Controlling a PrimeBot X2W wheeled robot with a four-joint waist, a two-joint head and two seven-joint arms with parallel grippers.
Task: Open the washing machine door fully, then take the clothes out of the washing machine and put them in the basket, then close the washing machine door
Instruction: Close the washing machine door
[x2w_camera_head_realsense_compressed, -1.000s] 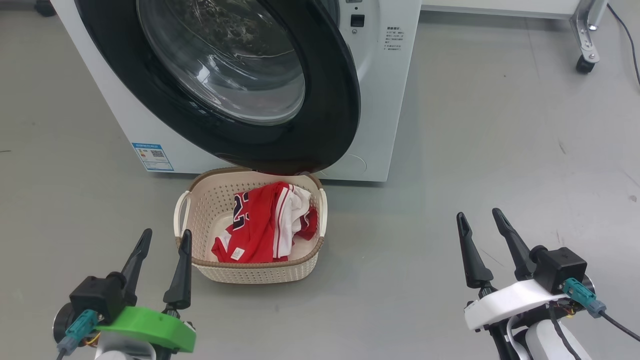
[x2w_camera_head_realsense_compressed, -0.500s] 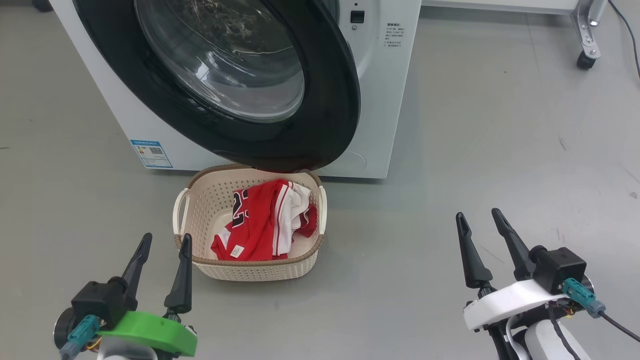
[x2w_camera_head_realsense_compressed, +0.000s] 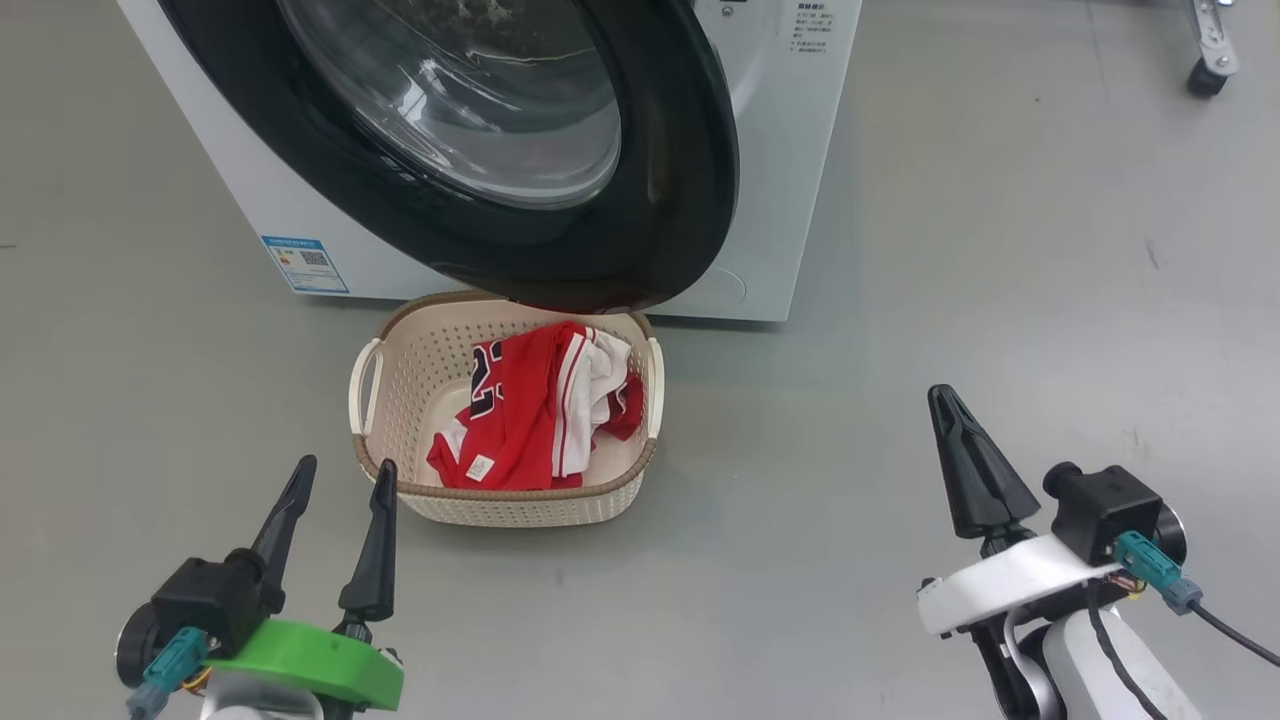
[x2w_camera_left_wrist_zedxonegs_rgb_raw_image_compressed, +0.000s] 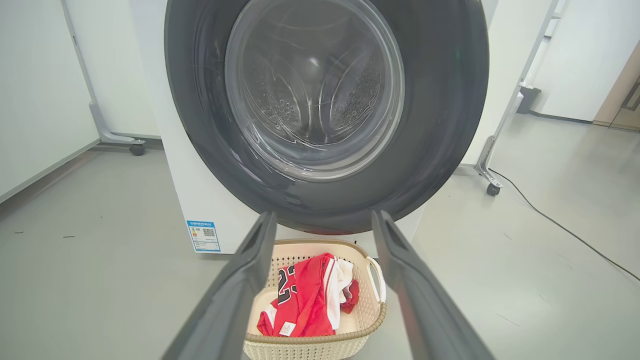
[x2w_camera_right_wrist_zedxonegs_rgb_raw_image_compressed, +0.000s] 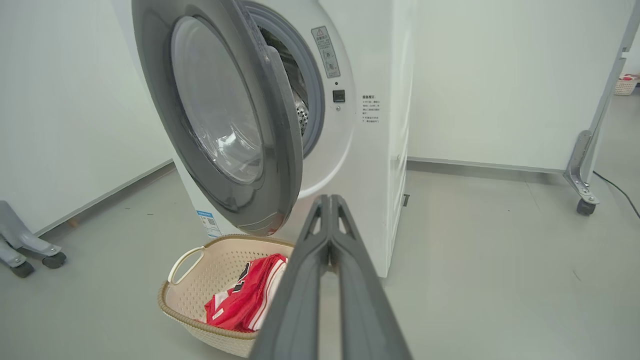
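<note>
The red jersey clothes (x2w_camera_head_realsense_compressed: 530, 410) lie heaped in the cream basket (x2w_camera_head_realsense_compressed: 520, 508), which sits on the floor just in front of the washing machine (x2w_camera_head_realsense_compressed: 790, 150). Through the door glass in the left wrist view the steel drum looks bare of fabric, so unloading seems finished and closing the door is the step in hand. The washing machine door (x2w_camera_head_realsense_compressed: 695, 180) stands swung out from the opening, its lower black rim hanging over the basket's far edge; whether the two touch cannot be told. The left gripper (x2w_camera_head_realsense_compressed: 345, 465) hovers low beside the basket's near left corner with its fingers spread wide and nothing between them. The right gripper (x2w_camera_head_realsense_compressed: 942, 400) sits well to the right of the basket, its two fingers pressed together into one point and holding nothing. The next move likely calls for that closed point to rise to the door's free right rim and push it steadily towards the washer until it latches, without knocking the basket
</note>
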